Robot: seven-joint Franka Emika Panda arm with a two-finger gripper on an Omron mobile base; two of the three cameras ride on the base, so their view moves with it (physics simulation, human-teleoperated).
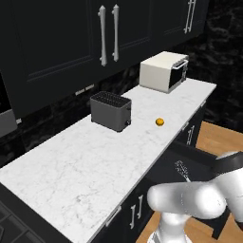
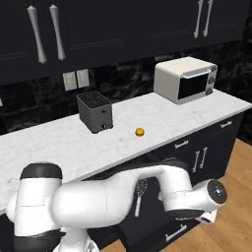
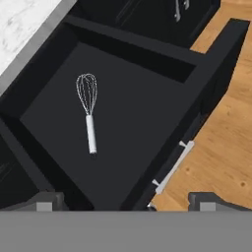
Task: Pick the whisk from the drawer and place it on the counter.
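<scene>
End effector (image 3: 125, 202) spread wide, nothing pinched, above pulled-out drawer (image 3: 206, 93). Whisk (image 3: 88, 110) flat on drawer floor, nearer the desk (image 3: 22, 22) edge, handle toward drawer front.

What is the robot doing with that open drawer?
The robot is going after a whisk. The whisk lies flat on the bottom of the open drawer, and nothing is touching it. The gripper hangs above the drawer with its fingers wide apart and nothing in them. The whisk is meant to go up on the white counter, where a toaster, a little orange ball and a microwave sit. So the grabbing has not been done.
</scene>
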